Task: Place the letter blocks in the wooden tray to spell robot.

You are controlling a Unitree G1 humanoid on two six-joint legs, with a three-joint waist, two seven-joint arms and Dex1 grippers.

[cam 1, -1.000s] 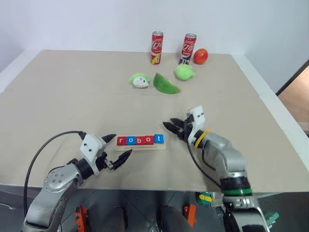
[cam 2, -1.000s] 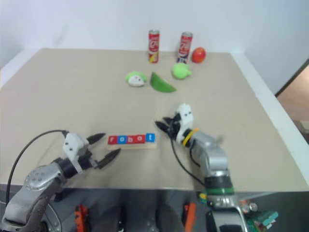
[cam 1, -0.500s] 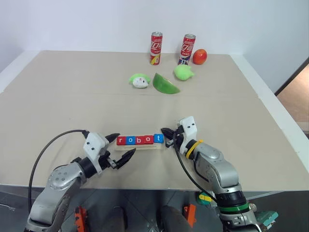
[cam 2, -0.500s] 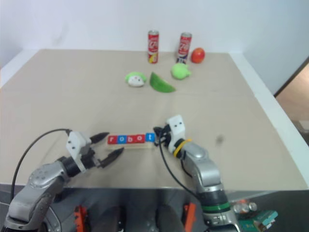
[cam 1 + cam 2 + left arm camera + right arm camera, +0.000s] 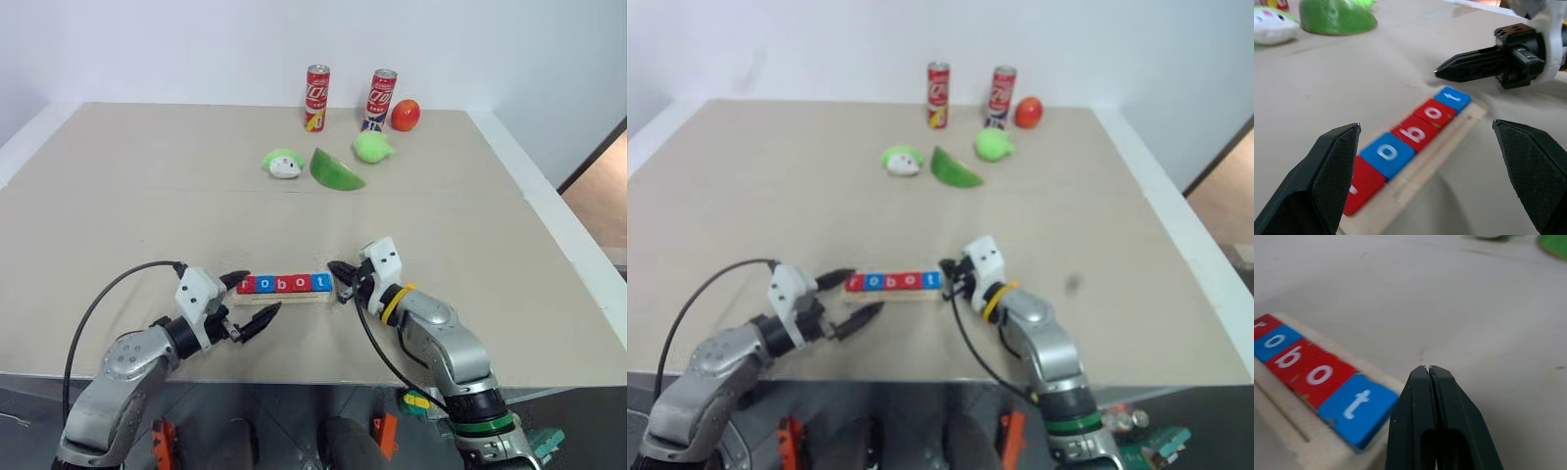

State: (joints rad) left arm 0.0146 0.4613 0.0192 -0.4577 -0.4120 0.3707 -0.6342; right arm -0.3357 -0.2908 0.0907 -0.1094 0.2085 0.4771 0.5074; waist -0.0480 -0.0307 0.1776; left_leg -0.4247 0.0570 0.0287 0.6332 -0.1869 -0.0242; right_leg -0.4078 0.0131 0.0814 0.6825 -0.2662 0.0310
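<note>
Five letter blocks (image 5: 284, 284) lie in a row on the wooden tray (image 5: 1449, 139) near the table's front edge, reading r, o, b, o, t: red, blue, red, red, blue (image 5: 1354, 404). My left gripper (image 5: 260, 294) is open at the tray's left end, one finger behind it and one in front, with nothing held. Just off the tray's right end, close to the blue t, my right gripper (image 5: 1428, 367) is shut and empty. Whether its tip touches the tray I cannot tell.
Two red cans (image 5: 318, 96) (image 5: 382, 98) and a red fruit (image 5: 406, 115) stand at the table's far edge. Three green toys (image 5: 285, 163) (image 5: 336, 171) (image 5: 373, 147) lie in front of them. The table's front edge runs just below both grippers.
My right gripper has shut and come in to the tray's right end beside the t. The left gripper has stayed open at the left end.
</note>
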